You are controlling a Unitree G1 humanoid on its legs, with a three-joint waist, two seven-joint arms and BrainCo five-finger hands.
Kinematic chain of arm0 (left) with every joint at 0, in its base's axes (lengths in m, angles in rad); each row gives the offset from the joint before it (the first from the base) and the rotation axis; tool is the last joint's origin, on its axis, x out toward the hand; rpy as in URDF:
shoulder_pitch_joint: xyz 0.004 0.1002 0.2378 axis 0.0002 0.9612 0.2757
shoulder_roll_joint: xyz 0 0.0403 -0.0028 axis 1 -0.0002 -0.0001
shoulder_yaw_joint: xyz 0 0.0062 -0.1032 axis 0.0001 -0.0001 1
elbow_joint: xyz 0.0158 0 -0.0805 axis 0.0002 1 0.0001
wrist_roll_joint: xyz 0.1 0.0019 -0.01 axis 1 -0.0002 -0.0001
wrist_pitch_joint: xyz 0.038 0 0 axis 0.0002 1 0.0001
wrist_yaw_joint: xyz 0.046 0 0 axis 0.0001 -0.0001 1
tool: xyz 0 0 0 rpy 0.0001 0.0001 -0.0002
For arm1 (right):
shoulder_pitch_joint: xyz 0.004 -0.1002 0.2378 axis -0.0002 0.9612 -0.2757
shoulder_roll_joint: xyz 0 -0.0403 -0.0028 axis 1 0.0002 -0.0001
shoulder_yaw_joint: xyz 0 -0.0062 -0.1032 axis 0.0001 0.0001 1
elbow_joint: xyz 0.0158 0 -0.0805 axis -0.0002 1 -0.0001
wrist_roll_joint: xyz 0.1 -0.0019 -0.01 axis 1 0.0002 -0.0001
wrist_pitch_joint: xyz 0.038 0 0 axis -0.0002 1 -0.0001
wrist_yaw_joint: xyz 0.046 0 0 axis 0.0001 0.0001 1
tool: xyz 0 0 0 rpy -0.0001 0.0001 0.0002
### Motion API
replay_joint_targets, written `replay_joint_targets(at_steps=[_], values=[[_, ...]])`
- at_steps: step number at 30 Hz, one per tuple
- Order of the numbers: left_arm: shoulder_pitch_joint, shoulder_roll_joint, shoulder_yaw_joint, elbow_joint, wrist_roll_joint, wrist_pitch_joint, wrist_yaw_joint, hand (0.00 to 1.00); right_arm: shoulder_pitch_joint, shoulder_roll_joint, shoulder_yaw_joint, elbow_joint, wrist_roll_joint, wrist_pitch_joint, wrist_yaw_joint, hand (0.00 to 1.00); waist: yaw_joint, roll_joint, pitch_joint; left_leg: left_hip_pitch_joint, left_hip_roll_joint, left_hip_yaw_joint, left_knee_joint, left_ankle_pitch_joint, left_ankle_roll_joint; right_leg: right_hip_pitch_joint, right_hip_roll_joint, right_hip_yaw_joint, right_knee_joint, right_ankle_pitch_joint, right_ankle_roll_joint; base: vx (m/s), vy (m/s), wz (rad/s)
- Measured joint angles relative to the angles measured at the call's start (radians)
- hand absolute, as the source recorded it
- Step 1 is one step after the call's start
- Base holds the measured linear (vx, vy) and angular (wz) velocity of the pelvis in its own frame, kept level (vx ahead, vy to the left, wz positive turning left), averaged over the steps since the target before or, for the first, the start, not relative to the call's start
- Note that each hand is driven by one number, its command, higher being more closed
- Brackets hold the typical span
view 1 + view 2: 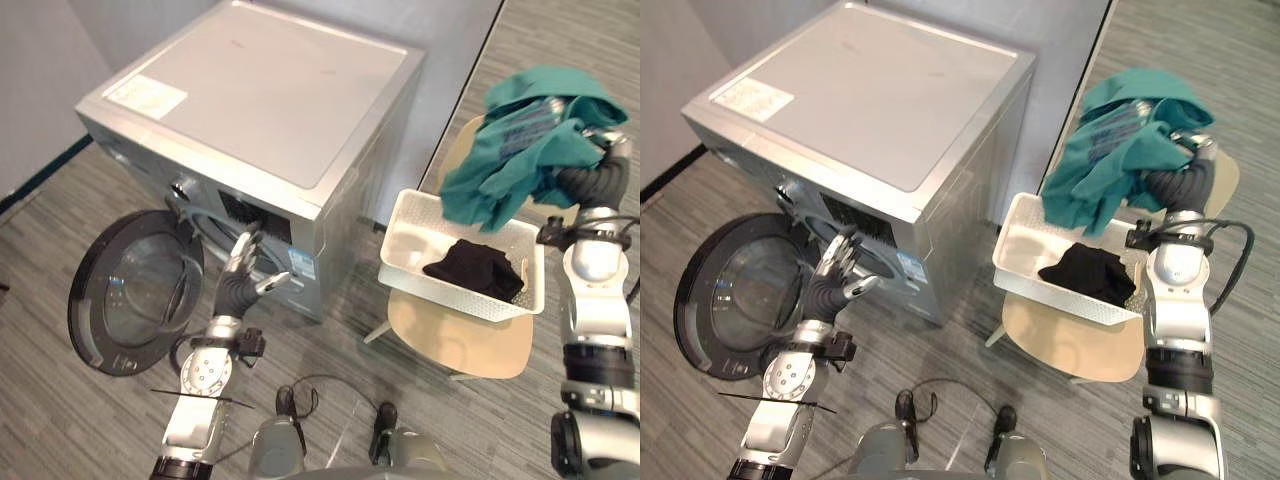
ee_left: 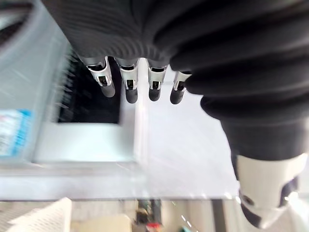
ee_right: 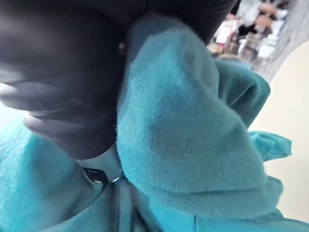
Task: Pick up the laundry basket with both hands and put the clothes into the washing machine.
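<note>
My right hand point(image 1: 598, 170) is raised above the white laundry basket point(image 1: 410, 235), shut on a teal garment point(image 1: 520, 140) that hangs bunched over the basket's far side. In the right wrist view the teal cloth point(image 3: 193, 145) wraps round the hand's dark cover point(image 3: 63, 72). A black garment point(image 1: 475, 265) lies inside the basket. The silver washing machine point(image 1: 270, 100) stands to the left, its round door point(image 1: 135, 290) swung open. My left hand point(image 1: 243, 270) is held up open in front of the machine's front panel, fingers point(image 2: 130, 84) straight, touching nothing.
The basket rests on a low beige round stool point(image 1: 470, 345) on the grey wood-look floor. A grey wall panel point(image 1: 450, 60) stands behind the machine and the stool. A gap of floor separates the machine from the stool.
</note>
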Motion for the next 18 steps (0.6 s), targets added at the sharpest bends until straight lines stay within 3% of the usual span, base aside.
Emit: replay_joint_targets(at_steps=[5,8,13,18], values=[[-0.158,0.064,-0.083,-0.024,0.012,-0.019,-0.023,0.00,0.051,0.002,0.042,-0.110,0.101,-0.044,0.092,1.00,-0.030,-0.008,-0.056,0.067,-0.020,0.023,-0.050,0.000,0.000,0.039,0.001,0.027,-0.028,0.008,0.009,0.04,0.031,-0.14],[-0.247,0.075,-0.183,0.031,-0.057,-0.008,-0.051,0.00,0.056,0.004,0.094,-0.141,0.188,-0.058,0.133,1.00,-0.044,-0.014,-0.079,0.093,-0.026,0.032,-0.065,0.000,0.000,0.056,0.001,0.041,-0.034,0.009,0.009,0.02,0.027,-0.09],[-0.360,0.067,-0.350,0.181,-0.239,0.085,-0.087,0.00,0.056,0.013,0.218,-0.188,0.252,-0.057,0.156,1.00,-0.053,-0.014,-0.094,0.120,-0.033,0.037,-0.094,0.007,-0.001,0.066,0.002,0.051,-0.039,0.013,0.011,-0.01,0.003,-0.04],[-0.457,0.067,-0.413,0.240,-0.331,0.105,-0.078,0.00,0.048,0.010,0.306,-0.228,0.260,-0.057,0.178,1.00,-0.054,-0.014,-0.094,0.133,-0.043,0.035,-0.136,0.031,0.001,0.065,0.000,0.052,-0.044,0.023,0.010,-0.01,0.002,0.01]])
